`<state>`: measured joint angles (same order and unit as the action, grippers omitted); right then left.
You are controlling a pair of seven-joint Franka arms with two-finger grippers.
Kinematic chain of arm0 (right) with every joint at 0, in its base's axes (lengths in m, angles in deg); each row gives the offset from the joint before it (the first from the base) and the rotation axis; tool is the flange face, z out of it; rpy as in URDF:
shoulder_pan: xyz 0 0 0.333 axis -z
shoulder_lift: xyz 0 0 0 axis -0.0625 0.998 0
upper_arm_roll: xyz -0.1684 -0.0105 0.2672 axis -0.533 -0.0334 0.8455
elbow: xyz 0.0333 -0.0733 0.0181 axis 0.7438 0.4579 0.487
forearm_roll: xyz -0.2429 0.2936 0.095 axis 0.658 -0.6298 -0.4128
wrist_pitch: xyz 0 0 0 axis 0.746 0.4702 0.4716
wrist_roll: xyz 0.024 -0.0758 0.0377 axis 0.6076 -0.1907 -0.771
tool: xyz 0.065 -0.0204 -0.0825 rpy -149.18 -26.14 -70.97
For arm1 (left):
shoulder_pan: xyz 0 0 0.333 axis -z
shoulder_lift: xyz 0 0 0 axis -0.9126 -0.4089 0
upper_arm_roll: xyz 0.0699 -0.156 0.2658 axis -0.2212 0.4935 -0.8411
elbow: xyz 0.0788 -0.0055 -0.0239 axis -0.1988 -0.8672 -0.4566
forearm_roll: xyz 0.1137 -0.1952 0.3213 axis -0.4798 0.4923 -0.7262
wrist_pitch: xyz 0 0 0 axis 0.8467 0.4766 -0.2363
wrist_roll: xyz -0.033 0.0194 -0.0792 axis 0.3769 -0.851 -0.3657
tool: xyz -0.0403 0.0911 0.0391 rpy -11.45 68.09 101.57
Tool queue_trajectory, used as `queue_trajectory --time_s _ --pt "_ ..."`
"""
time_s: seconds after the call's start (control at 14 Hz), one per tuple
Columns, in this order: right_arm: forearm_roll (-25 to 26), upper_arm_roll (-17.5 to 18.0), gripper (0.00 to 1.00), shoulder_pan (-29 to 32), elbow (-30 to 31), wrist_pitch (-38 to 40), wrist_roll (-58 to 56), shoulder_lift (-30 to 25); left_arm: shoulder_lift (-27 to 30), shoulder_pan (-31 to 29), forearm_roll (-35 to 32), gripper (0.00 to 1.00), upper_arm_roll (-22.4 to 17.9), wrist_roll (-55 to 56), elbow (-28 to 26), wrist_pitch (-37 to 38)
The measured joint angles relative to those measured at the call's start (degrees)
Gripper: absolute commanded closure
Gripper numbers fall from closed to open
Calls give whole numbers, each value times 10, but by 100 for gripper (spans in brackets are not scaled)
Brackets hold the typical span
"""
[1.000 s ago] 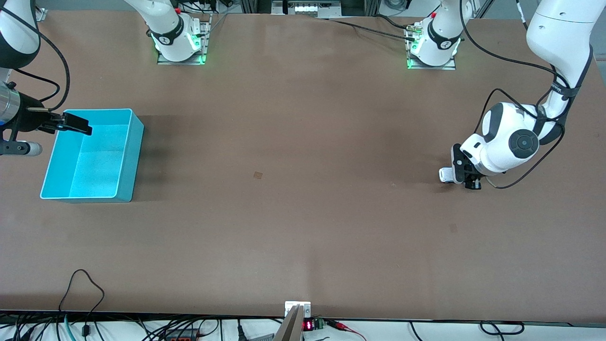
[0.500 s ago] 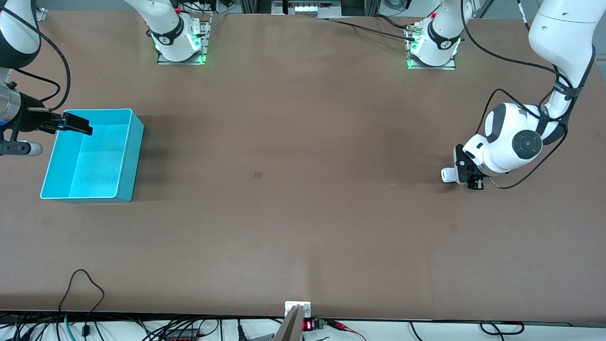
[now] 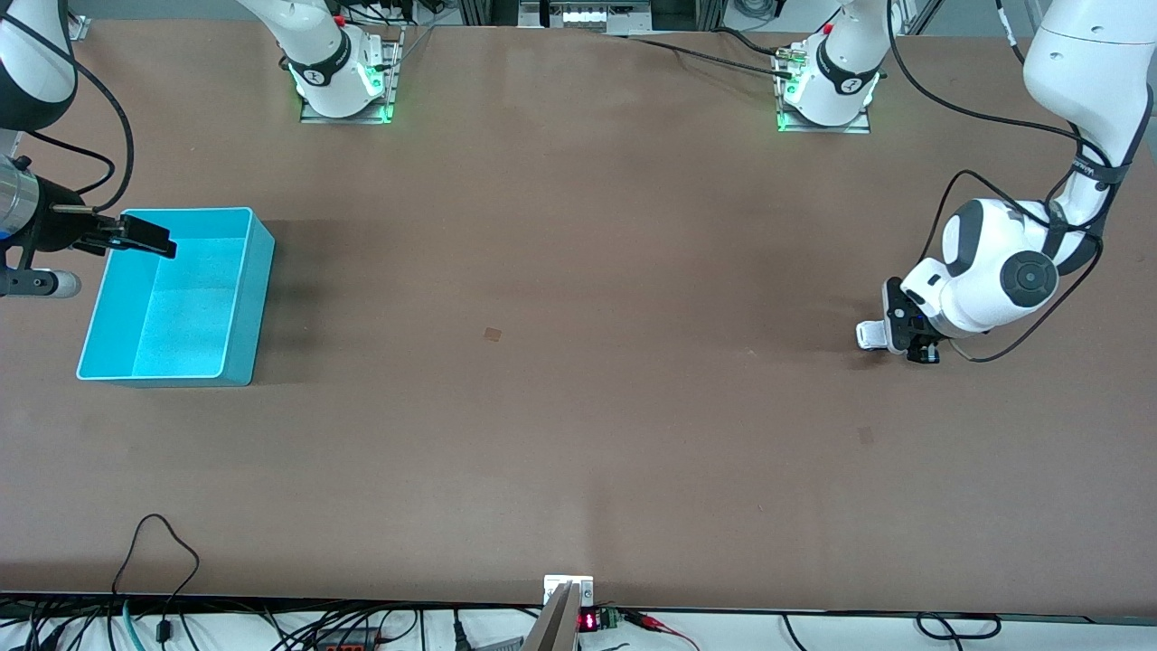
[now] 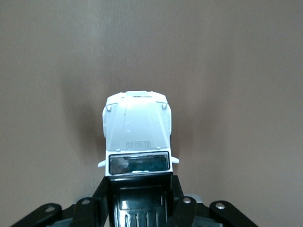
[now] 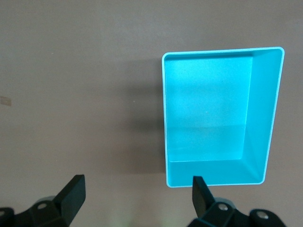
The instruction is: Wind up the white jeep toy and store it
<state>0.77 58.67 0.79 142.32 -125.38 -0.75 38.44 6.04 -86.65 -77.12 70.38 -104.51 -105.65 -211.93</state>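
The white jeep toy (image 3: 870,334) is tiny, with a white bonnet (image 4: 137,127) and a black roof. It sits low at the table surface toward the left arm's end. My left gripper (image 3: 904,341) is shut on its black rear section, one finger (image 4: 102,198) on each side. Its wheels are hidden. My right gripper (image 3: 136,237) hangs open and holds nothing, over the edge of the teal bin (image 3: 253,298) at the right arm's end. In the right wrist view its fingers (image 5: 73,191) frame bare table beside the bin (image 5: 262,113), which is empty.
Two small dark marks lie on the brown table, one mid-table (image 3: 493,334) and one nearer the front camera than the jeep (image 3: 866,435). Cables hang along the table's front edge (image 3: 158,542). The arm bases (image 3: 343,86) stand along the table's edge farthest from the front camera.
My left gripper has slid a short way toward the left arm's end of the table, taking the jeep with it. The right arm has not moved.
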Motion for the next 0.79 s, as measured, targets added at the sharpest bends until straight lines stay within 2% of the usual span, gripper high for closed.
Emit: queue_trajectory --time_s 0.43,0.79 --pt "0 0 0 0 0 0 0 0 -9 -40 -3 86 0 -38 14 2" --pt "0 0 0 0 0 0 0 0 -18 -69 -39 86 0 -42 29 6"
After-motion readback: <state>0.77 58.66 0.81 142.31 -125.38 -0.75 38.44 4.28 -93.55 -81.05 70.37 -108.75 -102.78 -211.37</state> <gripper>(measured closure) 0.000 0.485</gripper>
